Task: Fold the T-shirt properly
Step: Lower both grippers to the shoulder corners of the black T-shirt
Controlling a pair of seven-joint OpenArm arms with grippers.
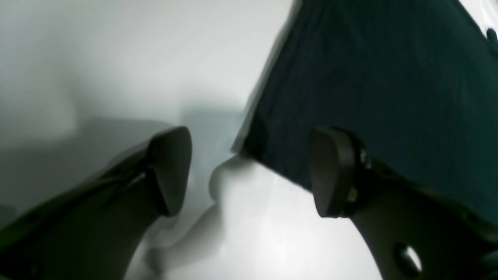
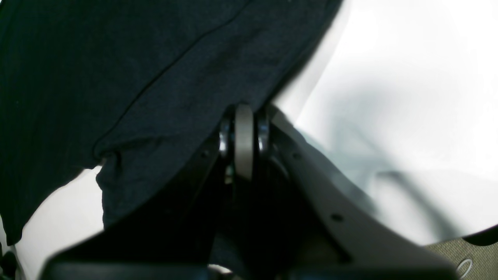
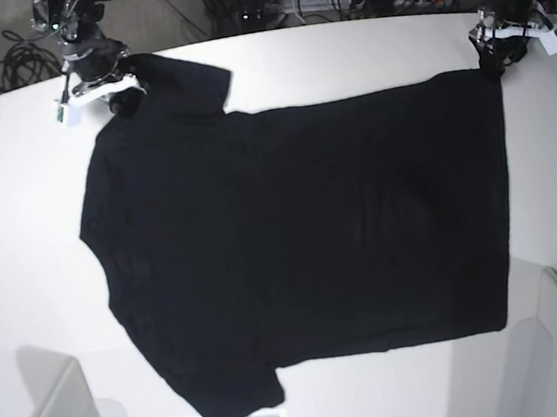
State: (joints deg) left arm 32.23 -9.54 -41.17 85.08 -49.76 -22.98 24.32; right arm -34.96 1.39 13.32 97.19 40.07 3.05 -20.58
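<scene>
the t-shirt (image 3: 302,236) lay spread flat on the white bench (image 3: 16,198), plain black side up, its collar end toward the base view's left and its hem running down the right side; both sleeves stuck out, one at the top left and one near the bottom. it looked like thin, limp knit cloth, light and easily wrinkled, so it would likely sag and drag from wherever it was lifted rather than keep any shape, and a pinch near a hem or seam, where the cloth is doubled, seemed the surest hold. the right gripper (image 2: 244,116) had its jaws pressed together at the edge of the cloth by the upper sleeve, and appeared to have a fold of the shirt caught between them, though the very tips were hidden under the fabric. the left gripper (image 1: 251,171) stood at the top hem corner with its jaws spread wide and nothing between them, one pad over the cloth and the other over bare bench, so that corner was probably the matching place to pinch.
</scene>
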